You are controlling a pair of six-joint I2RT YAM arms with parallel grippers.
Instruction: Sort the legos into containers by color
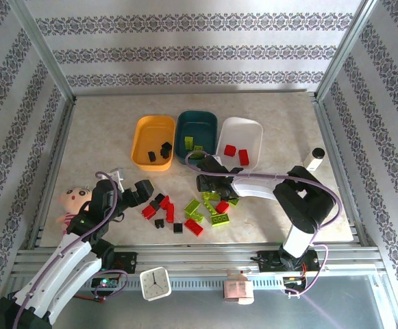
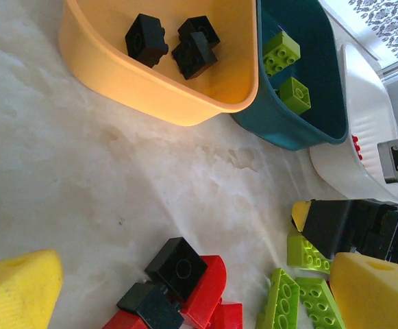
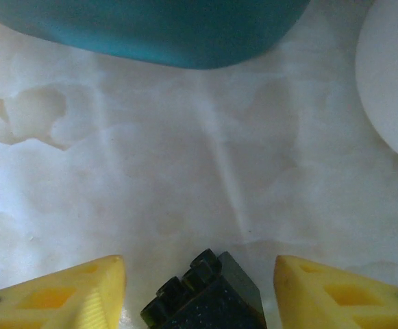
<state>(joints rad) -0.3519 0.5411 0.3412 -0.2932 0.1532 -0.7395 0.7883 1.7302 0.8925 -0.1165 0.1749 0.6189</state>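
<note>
Three containers stand in a row: an orange-yellow tray (image 1: 144,133) holding black legos (image 2: 147,40), a dark teal tray (image 1: 197,123) holding lime green legos (image 2: 282,53), and a white tray (image 1: 248,130) holding two red legos (image 1: 230,150). Loose red and black legos (image 1: 163,208) and green ones (image 1: 209,208) lie in front of them. My left gripper (image 2: 192,295) is open over a black brick (image 2: 178,267) stacked on red bricks. My right gripper (image 3: 199,269) is open with a black brick (image 3: 209,301) between its fingers, a gap on each side.
A small doll (image 1: 74,200) lies at the left table edge. A white cylinder with a black cap (image 1: 314,160) stands at the right. A small clock (image 1: 156,283) sits on the front rail. Metal frame posts and patterned walls enclose the table.
</note>
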